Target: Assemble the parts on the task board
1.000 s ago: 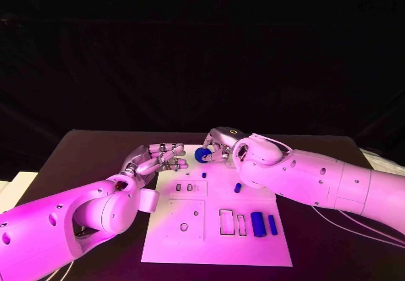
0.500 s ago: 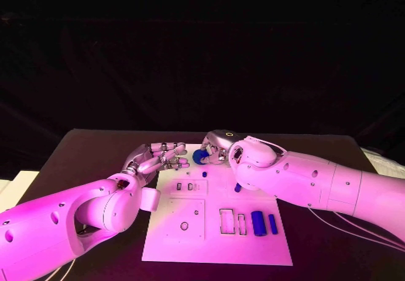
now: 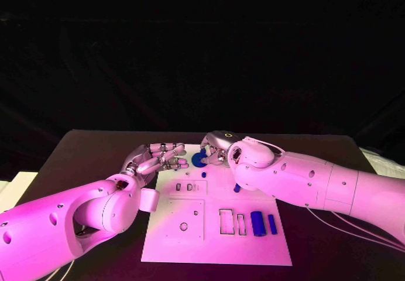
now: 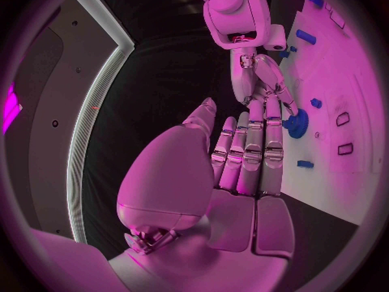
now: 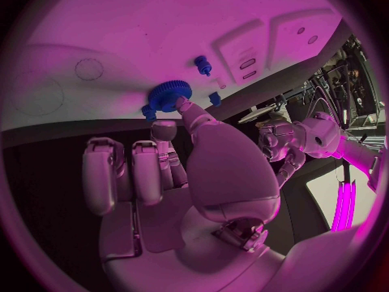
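- Right hand [image 3: 218, 150] over the far edge of the task board [image 3: 215, 246], fingers closed on a blue gear [image 3: 200, 159]; in the right wrist view [image 5: 166, 96] a fingertip on the toothed rim, the gear low against the white plate. Probably held so in order to seat it on its place at the far end.
- Left hand [image 3: 162, 157] just left of the gear, at the far-left corner of the board, fingers extended side by side and holding nothing; perhaps waiting there to help or steady, only a guess.
- Gear between the 2 hands, so little free room on each side.
- Nearer on the board: 1 small blue peg [image 3: 204, 174] close in front of the gear, 2 blue cylinders [image 3: 257, 223] lying at the near right beside empty rectangular slots [image 3: 226, 221].
- Right forearm [image 3: 312, 181] across the right side of the board, partly hiding another small blue piece [image 3: 237, 188].
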